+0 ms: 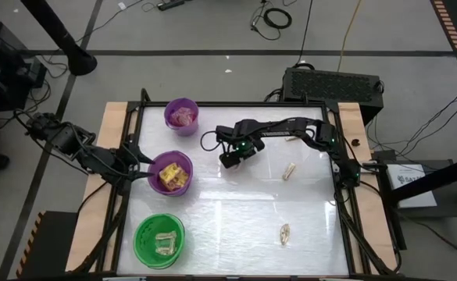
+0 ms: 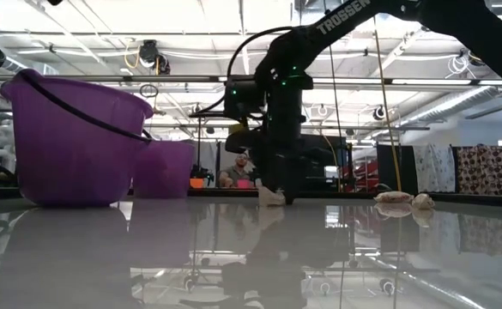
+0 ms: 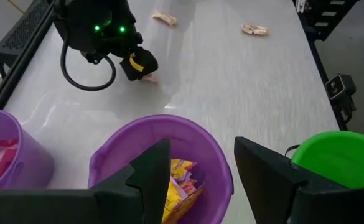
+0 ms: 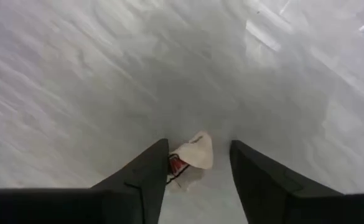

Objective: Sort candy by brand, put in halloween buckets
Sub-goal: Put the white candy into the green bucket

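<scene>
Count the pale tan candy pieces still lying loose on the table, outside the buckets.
3: one between the right gripper's jaws, one mid-table right, one nearer the front. Others may be hidden.

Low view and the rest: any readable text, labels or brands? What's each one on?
"TROSSEN": white letters on the right arm, low view.
White box beside the table, high view: printed mark, too small to read.
Yellow packets in the wider purple bucket: printing too blurred to read.
Tan piece between the right gripper's fingers: no legible text.
Nothing else readable.
</scene>
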Robot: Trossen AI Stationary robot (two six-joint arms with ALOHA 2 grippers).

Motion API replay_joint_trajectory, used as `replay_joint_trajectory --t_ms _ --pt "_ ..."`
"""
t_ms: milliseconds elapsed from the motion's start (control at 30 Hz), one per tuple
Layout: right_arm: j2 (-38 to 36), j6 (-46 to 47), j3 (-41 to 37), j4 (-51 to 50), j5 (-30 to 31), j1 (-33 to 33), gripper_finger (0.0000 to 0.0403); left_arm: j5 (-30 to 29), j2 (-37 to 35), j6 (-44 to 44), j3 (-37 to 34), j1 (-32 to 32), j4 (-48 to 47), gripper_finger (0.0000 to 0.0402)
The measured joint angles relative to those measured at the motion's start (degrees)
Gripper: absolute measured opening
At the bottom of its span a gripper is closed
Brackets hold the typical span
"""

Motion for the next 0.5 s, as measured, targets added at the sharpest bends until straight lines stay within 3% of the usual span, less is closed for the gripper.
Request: replay_joint_trajectory --t_ms 300,500 --pt "0.1 -0.9 -0.1 1.0 3.1 0.5 0.0095 0.0 0.0 0.1 0.0 0.0 0.0 0.0185" --pt "0.0 -1.0 0.1 1.4 3.4 1.0 0.0073 0.0 0.0 0.1 0.0 0.0 0.0 0.0185"
